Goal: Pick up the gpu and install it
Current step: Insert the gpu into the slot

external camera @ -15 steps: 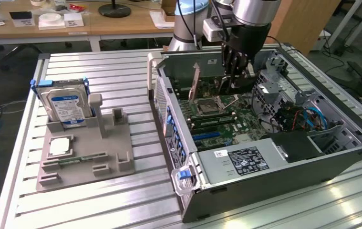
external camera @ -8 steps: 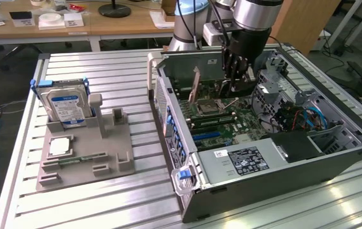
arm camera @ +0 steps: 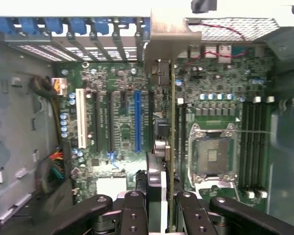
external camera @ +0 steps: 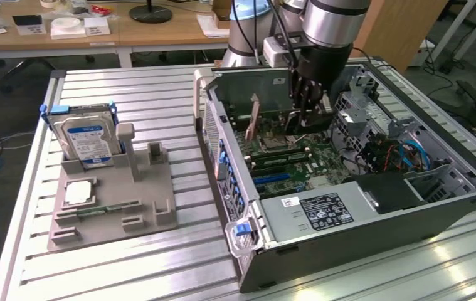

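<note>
gripper: clamped on the gpu | gpu: held edge-on above the motherboard, inside the computer case | hard drive: left standing in the tray beside the case

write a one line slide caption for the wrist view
Gripper shut on the gpu, holding the card edge-on above the motherboard inside the open computer case, beside the blue slot.
</note>
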Tool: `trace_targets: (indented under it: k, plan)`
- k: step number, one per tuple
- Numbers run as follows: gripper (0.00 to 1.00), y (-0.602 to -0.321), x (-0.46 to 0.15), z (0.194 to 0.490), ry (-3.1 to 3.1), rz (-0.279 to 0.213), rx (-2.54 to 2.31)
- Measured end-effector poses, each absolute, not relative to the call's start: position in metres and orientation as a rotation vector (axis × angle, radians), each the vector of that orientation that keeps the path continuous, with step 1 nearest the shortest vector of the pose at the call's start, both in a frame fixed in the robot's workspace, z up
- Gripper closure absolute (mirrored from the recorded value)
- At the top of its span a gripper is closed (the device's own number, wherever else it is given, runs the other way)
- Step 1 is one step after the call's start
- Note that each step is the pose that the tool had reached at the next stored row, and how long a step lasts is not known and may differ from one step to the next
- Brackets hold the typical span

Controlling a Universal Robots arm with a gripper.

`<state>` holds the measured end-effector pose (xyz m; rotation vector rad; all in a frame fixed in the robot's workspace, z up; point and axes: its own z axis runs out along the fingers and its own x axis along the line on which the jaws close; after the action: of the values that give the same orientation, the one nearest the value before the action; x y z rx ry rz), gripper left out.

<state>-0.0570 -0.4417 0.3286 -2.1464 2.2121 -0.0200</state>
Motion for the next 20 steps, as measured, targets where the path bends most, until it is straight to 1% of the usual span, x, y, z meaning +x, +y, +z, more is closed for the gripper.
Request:
trace_targets:
  k: [5,10,20]
  plan:
    - [0.72,-0.447,-0.057,0.325,2.219,-0.03,-2.153]
    - [0.72,-0.447,-0.061,0.318,2.221,-0.028,-2.156]
    - [0.72,-0.449,-0.061,0.318,2.221,-0.028,-2.156]
